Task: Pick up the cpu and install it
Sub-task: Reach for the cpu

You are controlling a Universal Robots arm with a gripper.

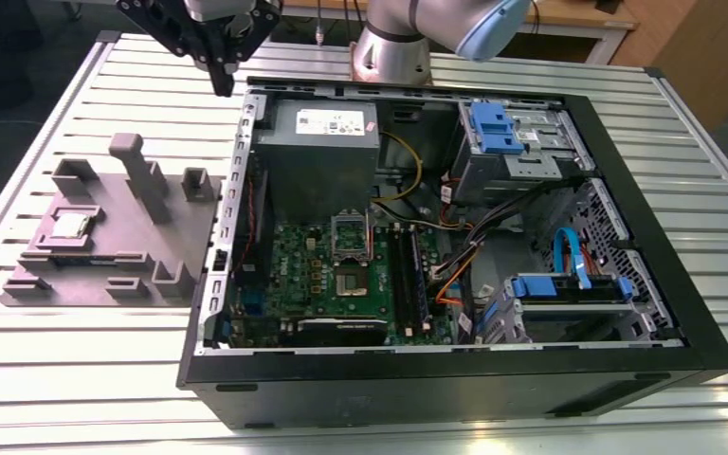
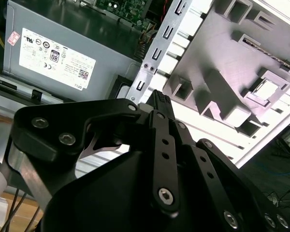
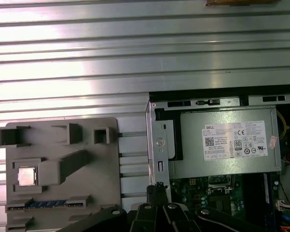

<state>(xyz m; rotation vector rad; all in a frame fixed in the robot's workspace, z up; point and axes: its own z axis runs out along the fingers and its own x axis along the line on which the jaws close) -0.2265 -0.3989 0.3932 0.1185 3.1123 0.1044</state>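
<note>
Gripper (image 1: 223,85) pinched closed, empty, its top cut off; cpu (image 1: 73,225) sits well apart in block (image 1: 124,232), on slatted table (image 1: 86,85).

- Exterior view: high up, looking down over the whole tabletop (image 1: 73,379).
- First wrist view: straight down.
- Second wrist view: slanting past my fingers (image 2: 160,104) (very close).
- Both wrist views share the power supply (image 3: 227,140) and grey block (image 3: 104,183).

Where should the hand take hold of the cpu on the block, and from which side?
By two opposite edges, straight down from above. The cpu lies flat, metal top up, in a shallow recess of the block, so little but its top and thin edges is exposed. Posts standing beside it would likely block a sideways approach.
</note>
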